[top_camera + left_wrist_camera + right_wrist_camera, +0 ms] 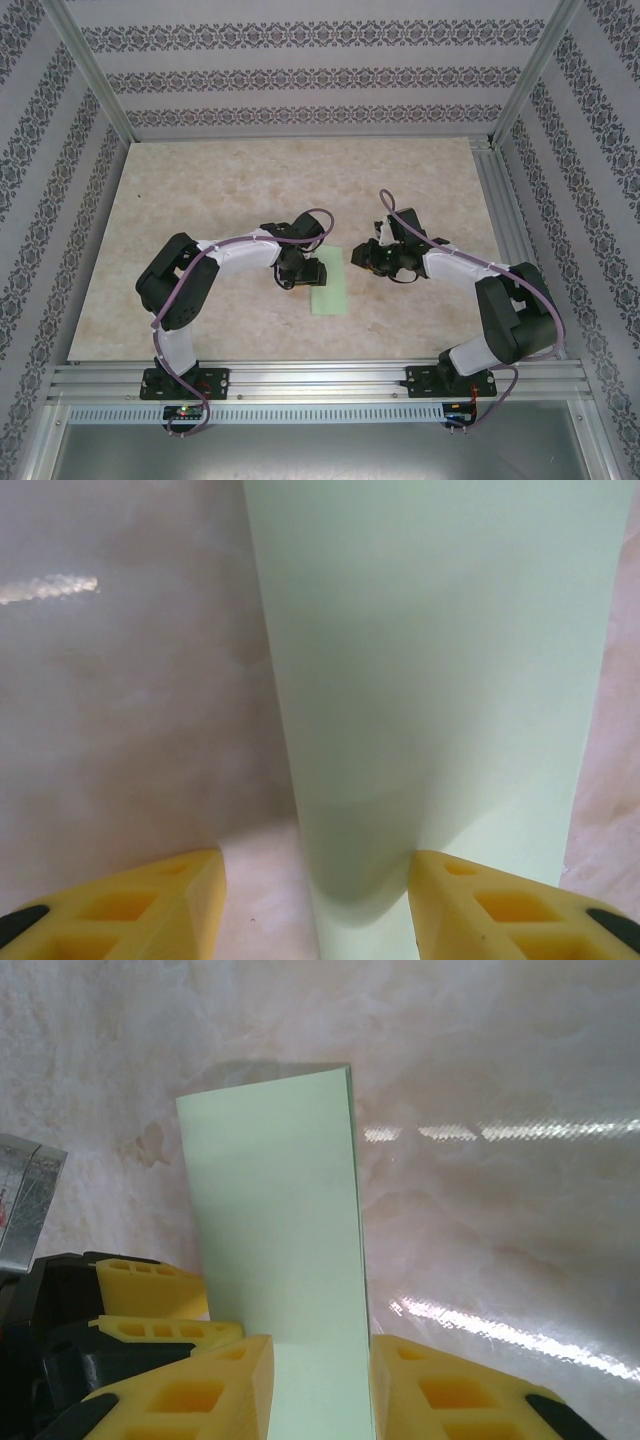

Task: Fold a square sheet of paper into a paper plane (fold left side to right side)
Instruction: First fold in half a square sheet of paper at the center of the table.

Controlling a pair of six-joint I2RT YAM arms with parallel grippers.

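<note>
2 spread-fingered hands, left hand (315, 880) and right hand (320, 1352), at opposite edges of 1 paper sheet (335, 292)

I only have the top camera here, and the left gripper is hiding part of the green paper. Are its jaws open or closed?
Observer: Open. In the left wrist view the left gripper has its jaws wide apart, with the green paper running between them.
Operator: Is the paper a single layer?
Observer: It looks doubled. The right wrist view shows a thin second edge along its right side.
Operator: And the right gripper?
Observer: Also open. The right gripper is above the table by the paper's right edge.
</note>
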